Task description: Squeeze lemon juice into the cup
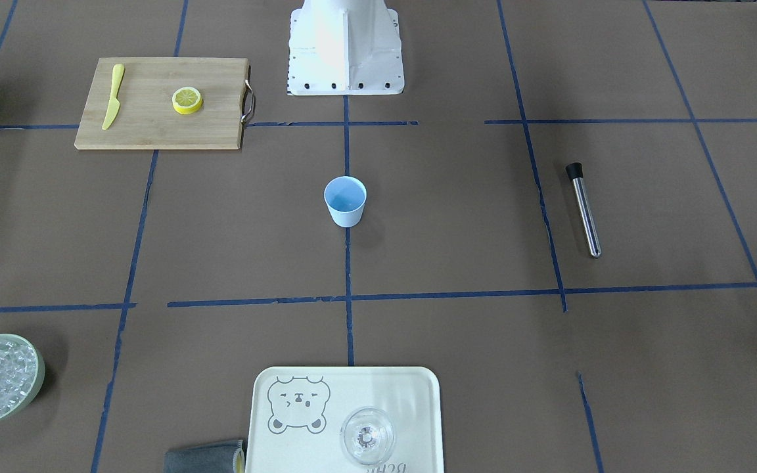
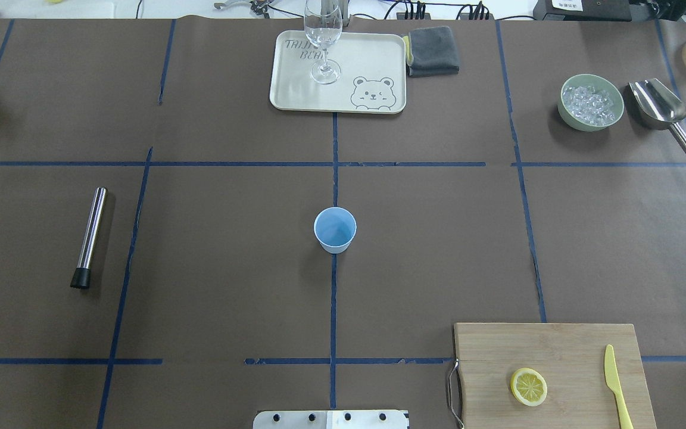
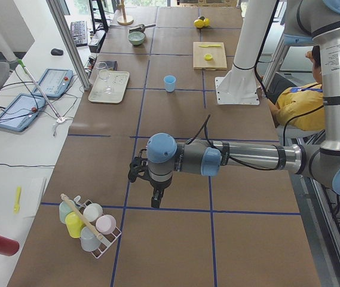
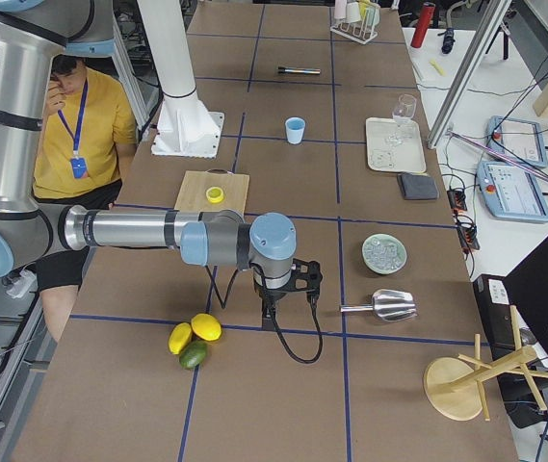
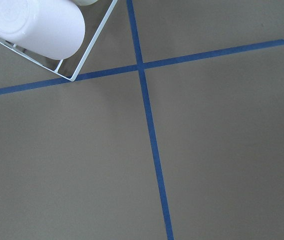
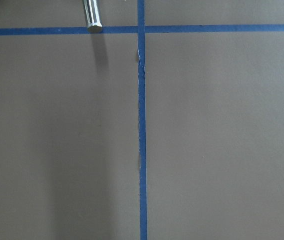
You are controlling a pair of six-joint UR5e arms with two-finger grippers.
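The lemon slice (image 2: 528,386) lies cut face up on a bamboo cutting board (image 2: 557,342) at the near right. The light-blue cup (image 2: 335,229) stands upright at the table's middle. Neither gripper shows in the overhead or front views. My left gripper (image 3: 156,202) hangs over the table's far left end, a long way from the cup. My right gripper (image 4: 274,310) hangs over the far right end, past the board. Both are open. Both wrist views show mostly brown paper and blue tape.
A yellow knife (image 2: 617,387) lies on the board. A steel muddler (image 2: 89,237) lies at the left. A tray (image 2: 295,89) with a glass (image 2: 323,42), a bowl of ice (image 2: 592,102) and a scoop (image 2: 661,110) stand at the far edge. A cup rack (image 3: 89,224) is near the left gripper.
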